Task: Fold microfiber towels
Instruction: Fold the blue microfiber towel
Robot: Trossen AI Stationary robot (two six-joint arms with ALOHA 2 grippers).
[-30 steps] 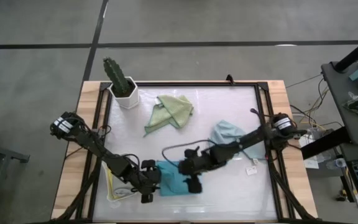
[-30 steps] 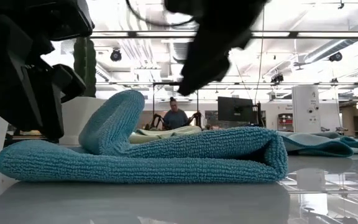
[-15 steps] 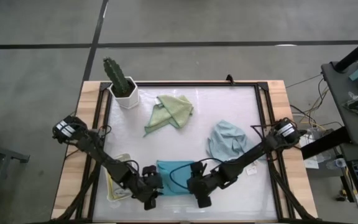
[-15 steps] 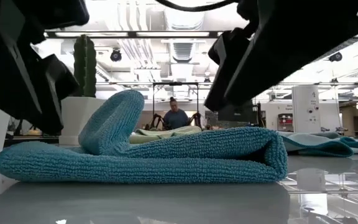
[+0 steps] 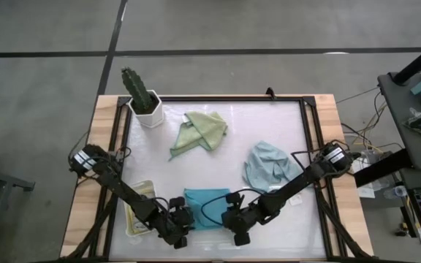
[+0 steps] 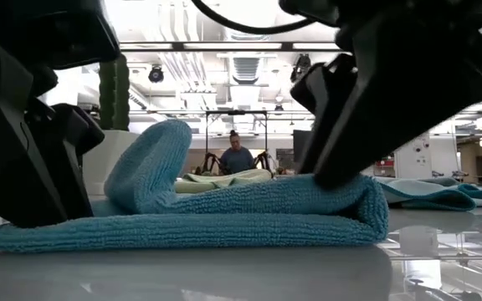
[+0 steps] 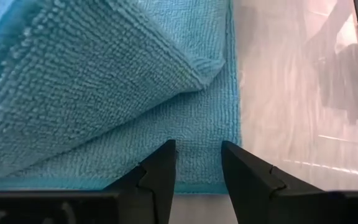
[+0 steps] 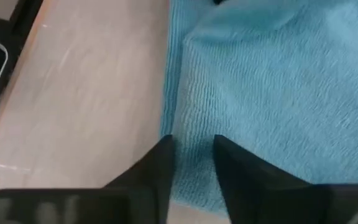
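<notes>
Teal towel (image 5: 205,208) folded at the near edge, left gripper (image 7: 197,155) narrowly parted on its edge, right gripper (image 8: 191,155) narrow too, pressing the opposite edge.

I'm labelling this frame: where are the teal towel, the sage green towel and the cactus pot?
teal towel (image 5: 205,210): high view, middle of its folded top.
sage green towel (image 5: 205,129): high view, centre of the crumpled cloth.
cactus pot (image 5: 150,115): high view, white side wall.

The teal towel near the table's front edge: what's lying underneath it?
The teal towel is folded over itself, so its own lower layer shows beneath the top flap, resting on the white table. Whether anything lies between the layers is covered.
</notes>
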